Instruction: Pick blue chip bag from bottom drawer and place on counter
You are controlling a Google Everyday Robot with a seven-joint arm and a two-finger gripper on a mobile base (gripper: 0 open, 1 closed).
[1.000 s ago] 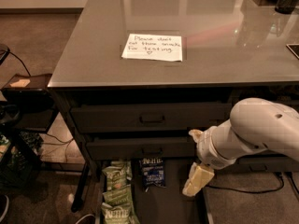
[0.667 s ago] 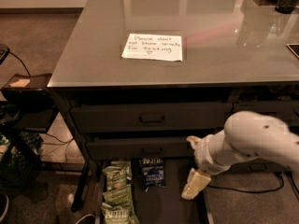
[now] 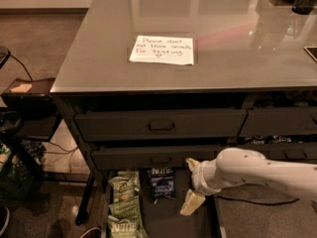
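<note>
Your gripper [image 3: 186,186] hangs low over the open bottom drawer [image 3: 166,219], just to the right of the blue chip bag [image 3: 162,182]; its two pale fingers [image 3: 192,202] stand apart with nothing between them; the bag lies in the tray at the end nearest the cabinet, not touched by the gripper; green snack bags [image 3: 124,207] lie just to its left; above, you see the counter [image 3: 94,58] bearing a white note [image 3: 162,49].

Smooth white rounded arm [image 3: 257,170] ends in gripper [image 3: 190,185], 2 cream fingers [image 3: 192,202] spread, above the bottom drawer [image 3: 163,221].
</note>
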